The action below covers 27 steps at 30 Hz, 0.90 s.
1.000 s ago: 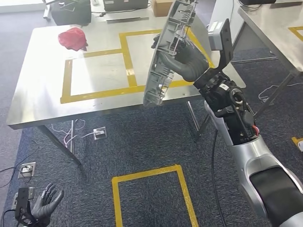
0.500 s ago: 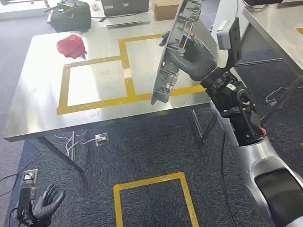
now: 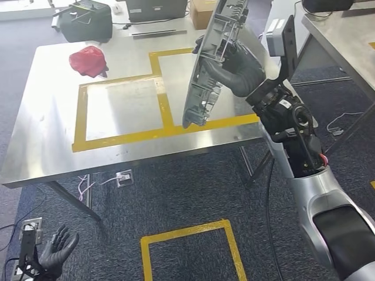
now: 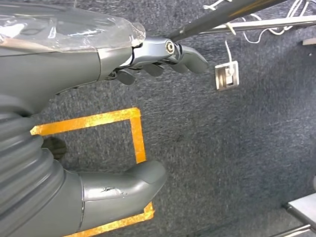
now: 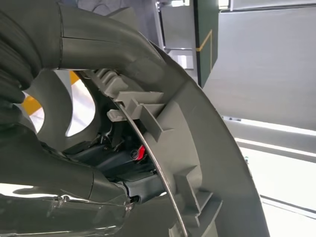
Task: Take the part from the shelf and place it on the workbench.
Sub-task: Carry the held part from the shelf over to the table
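The part (image 3: 212, 61), a long, stiff, probably light grey plastic panel, hangs upright over the workbench (image 3: 48, 123) at upper centre, gripped mid-length by the right hand (image 3: 237, 70), while the left hand (image 3: 55, 254) hangs open and empty.

The part (image 3: 212, 64) is being held on edge above the workbench (image 3: 44, 140) by the right hand (image 3: 237, 70), its lower end hanging just over the near yellow tape line (image 3: 146, 133). Bare steel is being left open inside the left taped rectangle (image 3: 121, 108). The far left corner is being taken up by a red cloth (image 3: 87, 61), well apart from the part. The back edge is being crowded by a dark bag (image 3: 86, 20) and a cardboard box (image 3: 201, 10).
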{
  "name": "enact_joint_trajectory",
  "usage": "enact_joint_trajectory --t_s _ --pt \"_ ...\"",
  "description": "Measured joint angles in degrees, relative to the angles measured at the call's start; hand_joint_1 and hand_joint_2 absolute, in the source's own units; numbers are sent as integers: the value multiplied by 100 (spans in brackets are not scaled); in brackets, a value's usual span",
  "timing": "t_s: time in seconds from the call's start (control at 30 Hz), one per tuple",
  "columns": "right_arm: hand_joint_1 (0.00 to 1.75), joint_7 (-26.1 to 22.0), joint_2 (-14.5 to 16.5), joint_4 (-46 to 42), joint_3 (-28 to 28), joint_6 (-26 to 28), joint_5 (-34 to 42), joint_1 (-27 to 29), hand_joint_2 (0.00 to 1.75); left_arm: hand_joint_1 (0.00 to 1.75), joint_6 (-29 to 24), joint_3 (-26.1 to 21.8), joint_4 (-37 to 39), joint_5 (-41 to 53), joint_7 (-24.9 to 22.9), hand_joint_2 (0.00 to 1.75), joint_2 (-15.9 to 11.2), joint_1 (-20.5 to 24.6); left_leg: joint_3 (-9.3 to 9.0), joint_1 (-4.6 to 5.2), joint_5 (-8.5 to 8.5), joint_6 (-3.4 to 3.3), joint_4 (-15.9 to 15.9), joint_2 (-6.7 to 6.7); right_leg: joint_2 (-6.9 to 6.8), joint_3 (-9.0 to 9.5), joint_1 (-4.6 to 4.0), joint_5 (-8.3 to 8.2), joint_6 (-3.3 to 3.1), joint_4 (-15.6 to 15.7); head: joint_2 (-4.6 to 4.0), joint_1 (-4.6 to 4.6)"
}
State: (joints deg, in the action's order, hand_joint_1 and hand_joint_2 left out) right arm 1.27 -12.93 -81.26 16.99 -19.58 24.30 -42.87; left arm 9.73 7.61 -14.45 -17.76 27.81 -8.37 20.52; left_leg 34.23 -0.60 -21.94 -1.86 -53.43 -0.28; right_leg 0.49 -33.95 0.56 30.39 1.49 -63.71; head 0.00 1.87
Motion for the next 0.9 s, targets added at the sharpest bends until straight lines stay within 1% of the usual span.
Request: enact_joint_trajectory --t_s 0.03,0.07,0.1,0.13,0.17,0.2,0.23,0.27,0.3,0.33,0.37,0.4,0.43,0.47,0.5,0.53,0.57,0.6,0.63,0.67,0.73,0.77,0.8,0.83,0.9 --pt "175 -9 -10 -1 -1 3 0 5 175 0 1 0 0 3 -8 175 7 3 -37 3 -35 -10 0 -3 -1 -260 2 145 10 -432 0 23" --pt "175 -20 -22 1 -1 7 0 20 175 0 1 0 1 7 -19 175 15 -2 -86 4 -78 -10 -1 -8 -2 -479 3 245 19 -742 0 46" --pt "175 -32 -33 4 -1 10 0 37 175 0 2 0 1 9 -29 175 23 -11 -148 3 -125 -5 -1 -15 -4 -608 4 254 23 -845 0 70" --pt "175 -44 -43 7 -1 10 0 48 175 0 2 0 1 10 -38 175 30 -18 -220 2 -177 3 -2 -21 -7 -624 5 141 26 -712 0 98" --pt "175 -60 -49 9 -1 7 0 53 175 0 2 0 2 10 -42 175 35 -19 -306 0 -235 16 -2 -27 -10 -548 6 -102 20 -375 0 127" --pt "175 -75 -52 13 -1 4 0 53 175 0 2 0 2 10 -42 175 40 -15 -384 1 -294 36 -2 -32 -13 -433 6 -441 9 65 0 156" --pt "175 -96 -58 16 -2 -1 0 48 175 0 2 0 2 10 -45 175 45 -9 -446 7 -352 63 -11 -40 -14 -329 -1 -684 -6 477 0 170" --pt "175 -115 -63 20 -2 -4 0 43 175 0 2 1 2 10 -48 175 49 0 -477 14 -403 96 -16 -46 -11 -234 -12 -858 -35 767 0 177" --pt "175 -129 -70 24 -2 -6 0 39 175 0 2 1 2 10 -51 175 51 7 -493 22 -437 131 -27 -50 -7 -190 -22 -928 -68 915 0 173" --pt "175 -139 -76 25 -3 -8 0 35 175 0 2 1 2 10 -55 175 52 14 -505 28 -462 165 -32 -53 -3 -160 -34 -888 -108 948 0 162" --pt "175 -145 -79 25 -3 -8 1 34 175 0 2 1 2 10 -55 175 50 21 -508 27 -484 197 -39 -49 2 -113 -31 -896 -146 947 0 158" --pt "175 -151 -81 22 -4 -9 1 30 175 0 2 1 1 10 -55 175 51 28 -490 22 -495 224 -116 -41 3 -83 -24 -896 -178 955 0 147" --pt "175 -157 -82 19 -4 -10 1 19 175 0 2 2 1 10 -55 175 52 38 -395 17 -521 248 -296 -32 2 -42 -18 -884 -208 960 0 126" --pt "175 -163 -83 16 -5 -10 2 9 175 0 2 2 0 9 -55 175 52 46 -216 11 -577 270 -603 -22 3 -2 -10 -863 -234 966 0 98" --pt "175 -166 -83 15 -5 -10 2 0 175 0 2 2 0 9 -54 175 54 48 33 7 -670 286 -1002 -15 3 26 -12 -832 -255 966 0 67" --pt "175 -166 -84 15 -3 -9 2 -1 175 0 2 2 0 8 -54 175 53 40 315 7 -810 302 -1407 -12 5 56 -15 -795 -271 966 0 36" --pt "175 -163 -84 15 -1 -8 3 5 175 0 2 2 0 7 -53 175 52 26 563 7 -939 314 -1705 -12 9 94 -19 -754 -278 966 0 14" --pt "175 -161 -84 15 3 -7 4 14 175 0 2 2 0 7 -53 175 53 12 731 9 -994 313 -1823 -11 15 139 -25 -710 -282 966 0 -3" --pt "175 -159 -84 15 5 -6 5 21 175 0 2 2 0 6 -53 175 53 3 797 15 -924 294 -1720 -11 22 192 -31 -664 -282 966 0 -23" --pt "175 -158 -84 15 7 -7 7 25 175 0 2 2 0 6 -53 175 51 0 755 30 -712 252 -1410 -11 28 251 -41 -618 -281 968 0 -38" --pt "175 -160 -84 19 10 -9 7 26 175 0 2 2 0 7 -53 175 34 4 517 93 -77 117 -534 -11 36 361 -58 -526 -268 973 0 -56" --pt "175 -161 -85 22 13 -9 7 26 175 0 2 2 0 7 -53 175 25 8 412 125 129 66 -213 -11 44 394 -62 -488 -249 982 0 -58" --pt "175 -161 -85 25 15 -7 7 27 175 0 2 2 0 8 -53 175 14 11 348 156 251 34 -29 -14 50 417 -58 -455 -222 993 0 -61" --pt "175 -159 -86 28 17 -4 7 28 175 0 0 2 0 8 -52 175 5 15 321 169 253 21 27 -13 54 435 -56 -442 -191 983 0 -61" --pt "175 -154 -94 21 14 13 11 21 175 0 -1 2 0 10 -50 175 1 24 225 156 231 -5 84 -7 47 459 -54 -398 -125 932 -1 -64"
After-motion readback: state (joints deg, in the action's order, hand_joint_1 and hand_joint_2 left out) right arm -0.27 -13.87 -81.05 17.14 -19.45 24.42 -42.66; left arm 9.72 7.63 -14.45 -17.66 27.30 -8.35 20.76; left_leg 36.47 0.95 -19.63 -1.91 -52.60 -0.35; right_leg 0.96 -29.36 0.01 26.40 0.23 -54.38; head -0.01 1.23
